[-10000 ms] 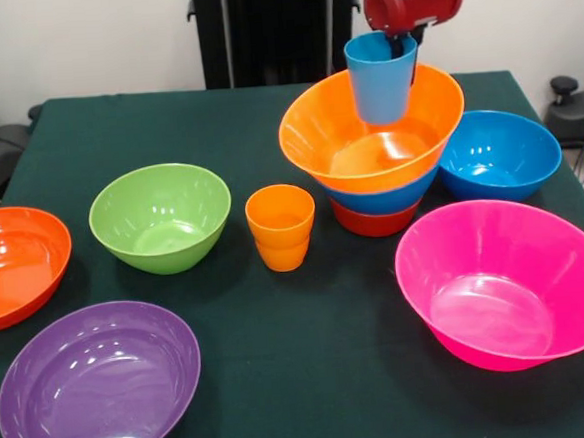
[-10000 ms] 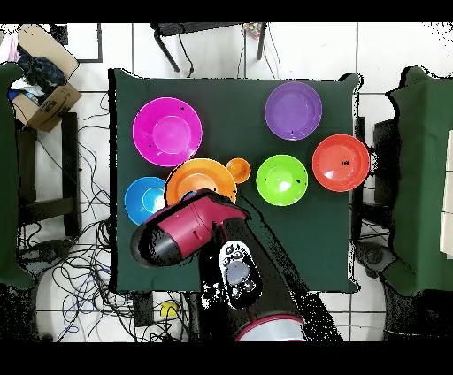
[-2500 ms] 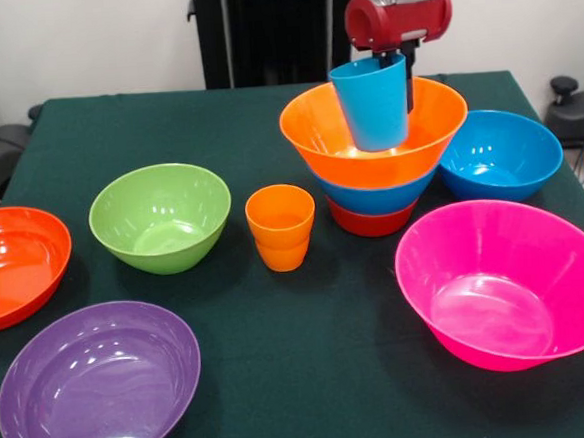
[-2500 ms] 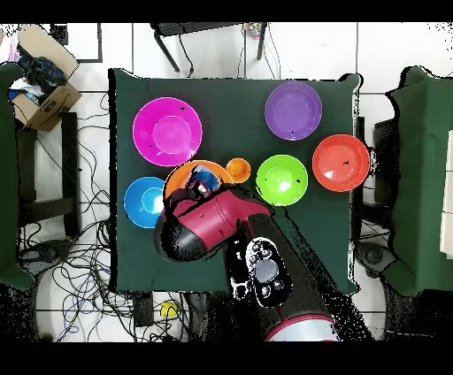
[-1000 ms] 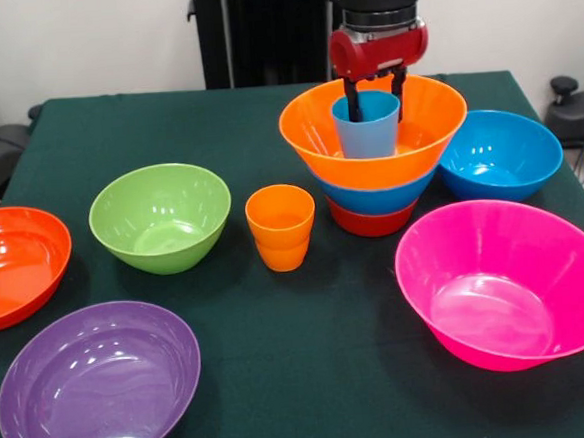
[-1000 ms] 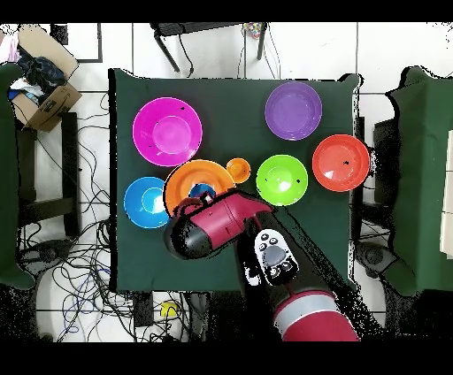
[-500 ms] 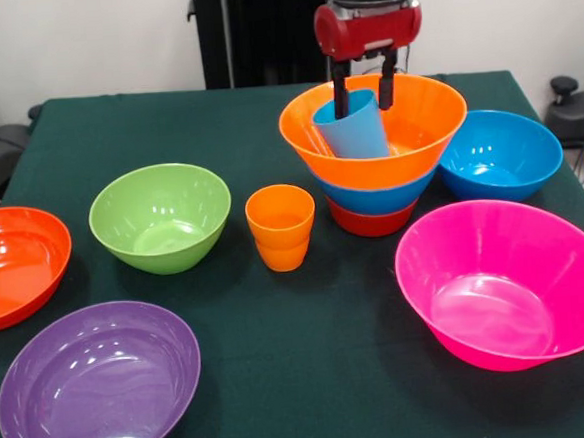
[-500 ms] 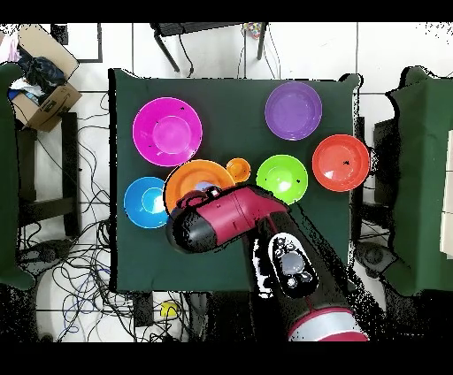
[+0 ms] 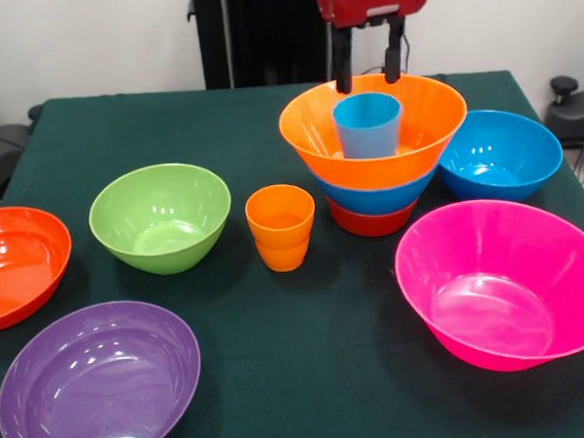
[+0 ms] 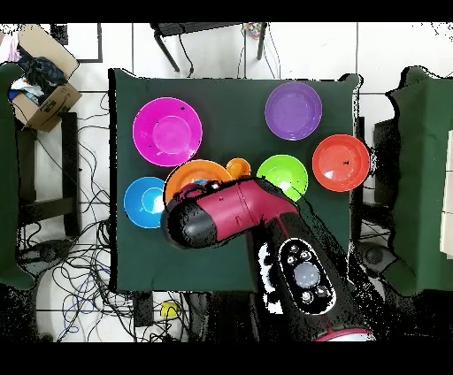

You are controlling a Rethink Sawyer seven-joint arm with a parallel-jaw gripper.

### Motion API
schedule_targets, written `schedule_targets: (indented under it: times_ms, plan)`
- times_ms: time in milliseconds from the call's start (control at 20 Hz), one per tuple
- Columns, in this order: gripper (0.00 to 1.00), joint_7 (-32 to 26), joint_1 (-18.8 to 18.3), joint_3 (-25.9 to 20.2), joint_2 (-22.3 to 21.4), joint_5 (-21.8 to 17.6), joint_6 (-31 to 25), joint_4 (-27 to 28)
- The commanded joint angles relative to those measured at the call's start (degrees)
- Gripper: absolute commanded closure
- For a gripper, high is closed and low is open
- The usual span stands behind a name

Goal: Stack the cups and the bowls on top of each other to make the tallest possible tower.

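Note:
The tower (image 9: 376,173) is a red-orange bowl, a blue bowl and an orange bowl (image 9: 316,137) nested one upon another. The light blue cup (image 9: 368,125) stands upright inside the orange bowl. My gripper (image 9: 369,73) hangs open and empty just above the cup, its fingers apart. In the overhead view my arm (image 10: 221,217) covers most of the tower (image 10: 190,172). Stacked orange cups (image 9: 281,227) stand left of the tower.
A lime green bowl (image 9: 160,217), a red-orange bowl (image 9: 9,264) and a purple bowl (image 9: 95,383) lie to the left. A blue bowl (image 9: 500,154) and a large pink bowl (image 9: 505,282) lie to the right. A cardboard box (image 10: 40,75) sits off the table.
The light blue cup was held tilted above the orange bowl. It now stands inside the bowl, let go. My gripper has opened and risen.

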State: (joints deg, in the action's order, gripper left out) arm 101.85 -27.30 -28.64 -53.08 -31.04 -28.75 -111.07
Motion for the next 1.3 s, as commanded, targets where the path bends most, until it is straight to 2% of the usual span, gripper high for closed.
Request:
schedule_targets:
  times_ms: [50,450,550,650,700,800,900,1050,1150,1300]
  plan:
    - [0.0,-8.0,0.2,-5.4,-2.6,2.1,-9.3,-3.4]
    - [0.0,-8.4,-1.4,-6.8,-3.6,1.7,-9.4,-3.7]
    - [0.0,-10.3,-3.3,-7.9,-4.1,1.8,-9.6,-3.9]
    - [0.0,-9.0,-5.5,-7.6,-5.2,2.6,-8.9,-4.8]
    - [0.0,-10.2,-6.5,-8.0,-5.6,2.0,-8.8,-4.7]
    - [0.0,-17.1,-9.4,-11.8,-4.5,0.2,-9.1,-3.5]
    - [0.0,-21.7,-13.2,-16.2,-3.1,0.8,-9.6,-3.7]
    - [0.0,-26.5,-22.1,-24.6,-0.5,2.1,-7.7,-5.5]
    - [0.0,-31.1,-29.1,-31.3,1.8,3.4,-8.9,-7.0]
    - [0.0,-33.2,-34.5,-35.6,3.8,3.8,-12.3,-6.5]
